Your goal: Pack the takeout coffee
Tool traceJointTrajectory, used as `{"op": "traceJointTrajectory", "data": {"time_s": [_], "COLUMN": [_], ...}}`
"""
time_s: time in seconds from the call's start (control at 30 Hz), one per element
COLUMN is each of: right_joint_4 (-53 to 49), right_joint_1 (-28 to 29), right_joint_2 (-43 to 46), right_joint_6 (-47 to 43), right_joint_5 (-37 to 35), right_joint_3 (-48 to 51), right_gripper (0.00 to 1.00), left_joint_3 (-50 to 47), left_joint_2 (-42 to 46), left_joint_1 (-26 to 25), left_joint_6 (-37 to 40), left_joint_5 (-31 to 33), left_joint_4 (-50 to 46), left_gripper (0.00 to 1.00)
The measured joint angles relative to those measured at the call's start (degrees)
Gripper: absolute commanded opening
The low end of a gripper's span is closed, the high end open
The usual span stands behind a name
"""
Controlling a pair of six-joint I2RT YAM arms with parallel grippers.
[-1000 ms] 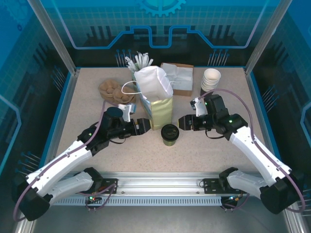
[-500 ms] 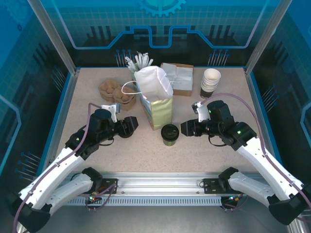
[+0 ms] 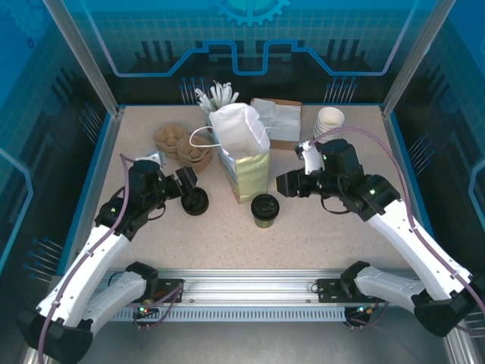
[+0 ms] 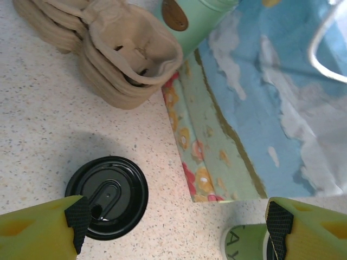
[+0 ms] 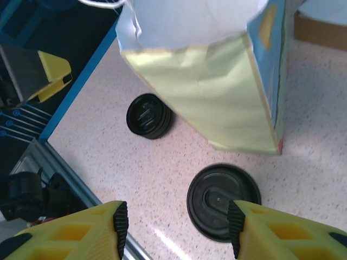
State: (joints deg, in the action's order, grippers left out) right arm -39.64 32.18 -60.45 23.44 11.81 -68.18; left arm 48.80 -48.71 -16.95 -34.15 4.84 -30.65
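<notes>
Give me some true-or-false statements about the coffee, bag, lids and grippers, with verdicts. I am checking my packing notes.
1. The coffee stands on the table, outside the bag. True.
2. The right gripper is shut on the coffee. False: its jaws are open and hold nothing.
3. A loose lid lies on the table near the left gripper. True.
4. The bag lies flat on its side. False: it stands upright.
5. The coffee has no lid. False: a black lid is on it.
</notes>
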Motion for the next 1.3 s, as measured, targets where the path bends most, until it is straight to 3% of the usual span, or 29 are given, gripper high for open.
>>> {"op": "traceJointTrajectory", "data": {"time_s": [0.33,0.73,0.93,1.13,1.3], "right_joint_4": [-4.6,-12.2,-16.5,-19.1,-20.0], "right_joint_1": [-5.0,-5.6,-5.6,-5.6,-5.6], "right_joint_2": [-16.7,-42.0,-51.4,-56.1,-56.9], "right_joint_6": [-5.5,-12.4,-14.1,-14.8,-15.6], "right_joint_5": [-2.1,-4.3,-5.9,-5.8,-5.8], "right_joint_3": [-22.5,-48.9,-57.5,-59.8,-59.8], "right_gripper": [0.58,0.62,0.63,0.56,0.36], "left_joint_3": [6.0,7.9,7.9,7.0,4.3], "left_joint_2": [-4.7,-5.7,-5.1,-3.9,-1.9], "left_joint_1": [1.8,1.9,1.9,1.8,1.7], "left_joint_6": [-0.2,-0.2,-0.2,-0.2,-0.2], "left_joint_5": [-6.9,-12.8,-14.1,-17.1,-19.7], "left_joint_4": [-0.2,-3.0,-4.6,-4.7,-4.2], "left_gripper": [0.84,0.84,0.83,0.80,0.78]}}
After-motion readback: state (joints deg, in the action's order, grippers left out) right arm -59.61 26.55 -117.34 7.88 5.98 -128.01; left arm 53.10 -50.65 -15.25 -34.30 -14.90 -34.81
